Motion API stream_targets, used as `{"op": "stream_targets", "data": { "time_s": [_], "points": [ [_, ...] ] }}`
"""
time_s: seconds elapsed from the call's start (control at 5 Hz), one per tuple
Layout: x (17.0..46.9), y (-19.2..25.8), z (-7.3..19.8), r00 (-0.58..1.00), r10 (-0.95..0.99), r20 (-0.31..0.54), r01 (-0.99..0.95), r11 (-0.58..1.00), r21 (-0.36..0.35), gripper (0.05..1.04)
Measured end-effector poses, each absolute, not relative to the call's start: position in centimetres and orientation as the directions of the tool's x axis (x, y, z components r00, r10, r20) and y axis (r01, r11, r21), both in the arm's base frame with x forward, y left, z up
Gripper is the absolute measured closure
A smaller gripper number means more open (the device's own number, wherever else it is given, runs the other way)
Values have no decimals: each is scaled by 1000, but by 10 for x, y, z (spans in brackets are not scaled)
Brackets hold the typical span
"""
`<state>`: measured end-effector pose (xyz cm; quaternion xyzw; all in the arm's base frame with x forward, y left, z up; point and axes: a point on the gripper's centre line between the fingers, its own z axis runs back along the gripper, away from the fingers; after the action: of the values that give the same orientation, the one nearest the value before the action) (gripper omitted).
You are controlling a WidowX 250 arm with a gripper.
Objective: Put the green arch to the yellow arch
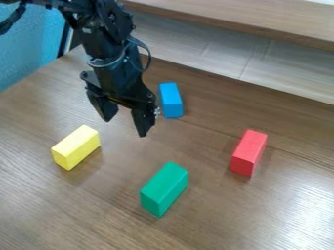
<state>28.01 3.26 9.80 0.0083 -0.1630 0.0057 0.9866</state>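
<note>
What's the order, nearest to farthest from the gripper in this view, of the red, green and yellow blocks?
From the gripper, in the camera view:
1. Yellow block, left side.
2. Green block, lower middle.
3. Red block, right side.

Above the tool (124,128), the arm (108,34) is cut off by the top edge. Behind it, the arm hides part of the blue wall (26,61), itself cut off at the left edge. Nearer the camera than the tool, the green block's (164,188) underside is hidden, and the bench (78,210) runs past the bottom edge.
</note>
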Motion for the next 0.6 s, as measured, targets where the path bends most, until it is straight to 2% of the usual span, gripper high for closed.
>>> {"op": "stream_targets", "data": {
  "time_s": [0.6],
  "points": [
    [274,25,85,960,-2,281,8,1000,-19,82]
  ]
}}
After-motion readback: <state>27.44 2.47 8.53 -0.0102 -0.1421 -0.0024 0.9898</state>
